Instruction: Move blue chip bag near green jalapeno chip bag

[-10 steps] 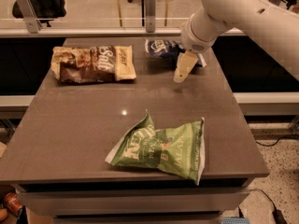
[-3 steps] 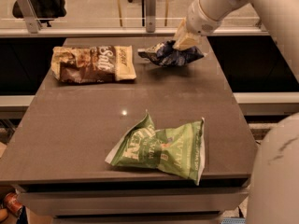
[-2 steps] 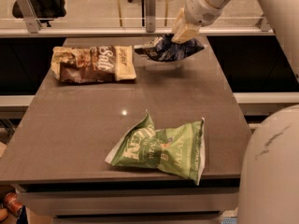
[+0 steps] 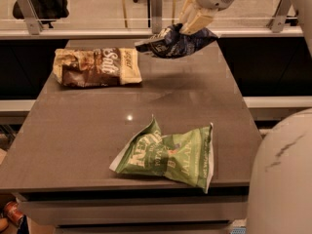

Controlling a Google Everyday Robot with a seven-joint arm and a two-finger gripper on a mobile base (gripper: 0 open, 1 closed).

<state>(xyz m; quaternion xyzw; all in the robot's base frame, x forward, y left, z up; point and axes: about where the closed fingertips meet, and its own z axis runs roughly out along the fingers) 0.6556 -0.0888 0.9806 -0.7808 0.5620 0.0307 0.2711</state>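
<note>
My gripper (image 4: 187, 28) is at the top centre-right, above the far part of the table, shut on the blue chip bag (image 4: 171, 42). The small dark navy bag hangs crumpled from the fingers, lifted clear of the tabletop, its left end pointing toward the brown bag. The green jalapeno chip bag (image 4: 168, 155) lies flat near the table's front edge, well below and nearer than the held bag.
A brown-and-cream bag marked Salt (image 4: 95, 66) lies at the far left of the grey table (image 4: 83, 135). A rail with posts (image 4: 155, 6) runs behind the table. My arm's pale body (image 4: 280, 179) fills the lower right corner.
The gripper closed on the blue bag at the far right of the table and has lifted it off the surface, carrying it slightly left. The other two bags have not moved.
</note>
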